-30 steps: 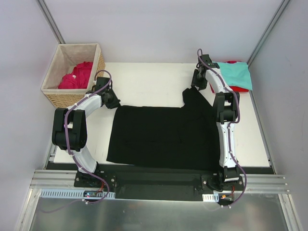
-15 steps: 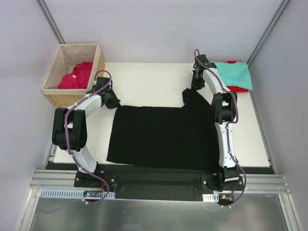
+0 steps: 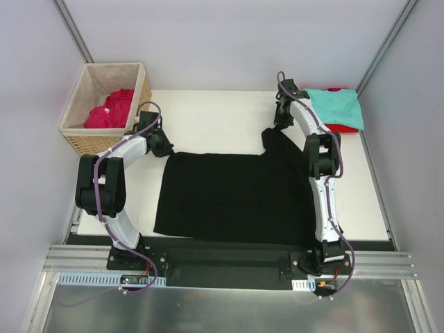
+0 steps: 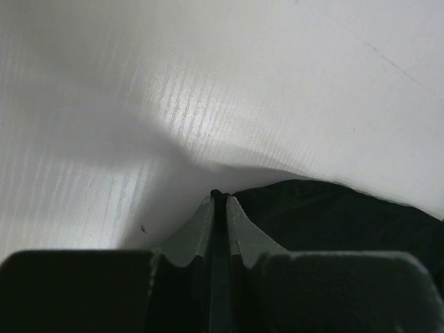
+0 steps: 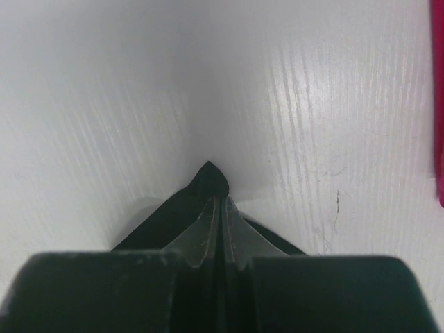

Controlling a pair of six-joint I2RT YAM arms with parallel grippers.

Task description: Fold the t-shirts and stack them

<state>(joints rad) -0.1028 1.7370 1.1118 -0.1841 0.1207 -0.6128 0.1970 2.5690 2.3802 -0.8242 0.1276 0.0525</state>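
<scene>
Since the black t-shirt (image 3: 229, 198) lies spread flat across the middle of the desk (image 3: 208, 118), one far corner drawn out towards the far right, I judge the step in hand to be the first fold. The right jaws are closed on that corner's tip, and the left jaws are pinched shut on the far left corner, both low against the desk. To do this well I want to lift both corners together, level, then carry them towards me so the far edge lands square on the near hem; uneven pulling would skew the fold. A teal t-shirt (image 3: 336, 107) sits on a red t-shirt (image 3: 341, 128) at the far right, just beside the right arm (image 3: 325, 201); the basket (image 3: 90, 143) at far left holds a crimson-pink t-shirt (image 3: 109, 109).
</scene>
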